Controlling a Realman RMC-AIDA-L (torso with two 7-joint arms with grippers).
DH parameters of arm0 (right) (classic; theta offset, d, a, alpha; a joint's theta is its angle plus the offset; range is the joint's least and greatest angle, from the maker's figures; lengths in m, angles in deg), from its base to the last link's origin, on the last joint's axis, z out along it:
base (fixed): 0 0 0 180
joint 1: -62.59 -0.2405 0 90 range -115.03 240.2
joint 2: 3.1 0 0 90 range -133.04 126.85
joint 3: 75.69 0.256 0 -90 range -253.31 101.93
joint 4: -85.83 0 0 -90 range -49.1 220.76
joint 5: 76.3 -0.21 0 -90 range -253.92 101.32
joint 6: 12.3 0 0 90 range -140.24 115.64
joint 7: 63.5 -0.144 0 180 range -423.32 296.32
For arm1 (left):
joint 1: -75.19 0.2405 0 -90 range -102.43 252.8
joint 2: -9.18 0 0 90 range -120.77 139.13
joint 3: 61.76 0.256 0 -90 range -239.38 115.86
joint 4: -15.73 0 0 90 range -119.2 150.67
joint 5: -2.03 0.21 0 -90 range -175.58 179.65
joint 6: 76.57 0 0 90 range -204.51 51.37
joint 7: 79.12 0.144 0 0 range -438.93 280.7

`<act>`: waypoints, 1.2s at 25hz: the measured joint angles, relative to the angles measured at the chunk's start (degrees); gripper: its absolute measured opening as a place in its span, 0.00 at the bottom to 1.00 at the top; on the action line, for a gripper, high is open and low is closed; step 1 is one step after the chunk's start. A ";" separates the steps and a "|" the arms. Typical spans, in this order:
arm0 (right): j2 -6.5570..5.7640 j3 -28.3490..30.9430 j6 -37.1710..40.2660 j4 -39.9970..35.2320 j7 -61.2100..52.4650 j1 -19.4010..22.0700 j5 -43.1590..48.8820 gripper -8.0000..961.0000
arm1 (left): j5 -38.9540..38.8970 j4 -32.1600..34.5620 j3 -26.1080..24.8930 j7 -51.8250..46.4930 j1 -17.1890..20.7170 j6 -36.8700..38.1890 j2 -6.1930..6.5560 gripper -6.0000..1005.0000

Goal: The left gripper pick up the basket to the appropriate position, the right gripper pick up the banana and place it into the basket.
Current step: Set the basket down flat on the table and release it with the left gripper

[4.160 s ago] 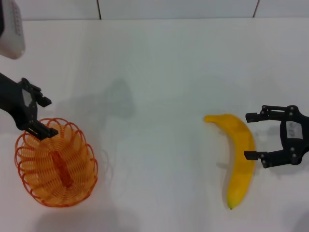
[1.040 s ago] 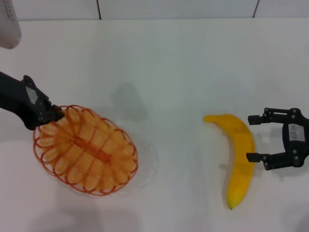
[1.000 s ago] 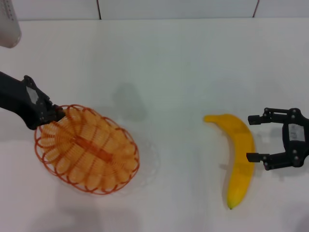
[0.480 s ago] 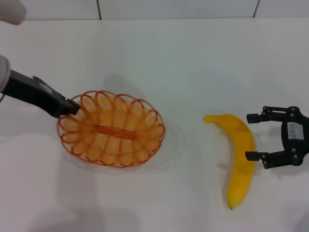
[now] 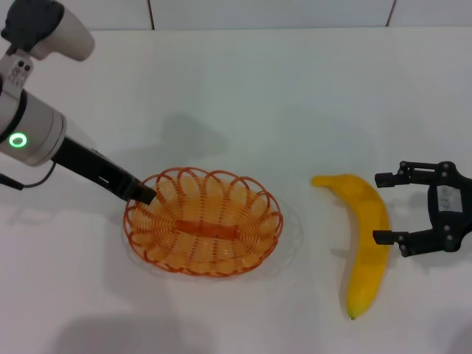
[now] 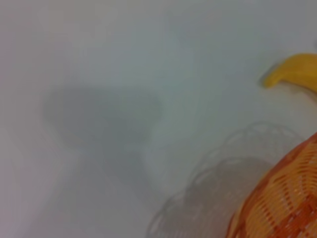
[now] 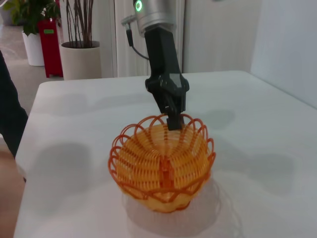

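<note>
The orange wire basket is at the middle of the white table. My left gripper is shut on the basket's left rim. In the right wrist view the left gripper pinches the far rim of the basket, which seems held a little above its shadow. The yellow banana lies on the table right of the basket. My right gripper is open at the banana's right side, its fingertips at the banana's edge. The left wrist view shows part of the basket and one banana end.
The table's far edge meets a tiled wall. In the right wrist view, potted plants stand on the floor beyond the table, and the table edge runs along one side.
My left gripper has carried the basket from the table's left side to its middle, closer to the banana. The right gripper and the banana have not moved.
</note>
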 joint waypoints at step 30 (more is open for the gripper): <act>0.15 0.00 0.06 0.00 0.00 -0.34 -0.62 0.92 | 4.40 -9.18 0.14 -3.68 -3.80 -5.69 0.28 0.13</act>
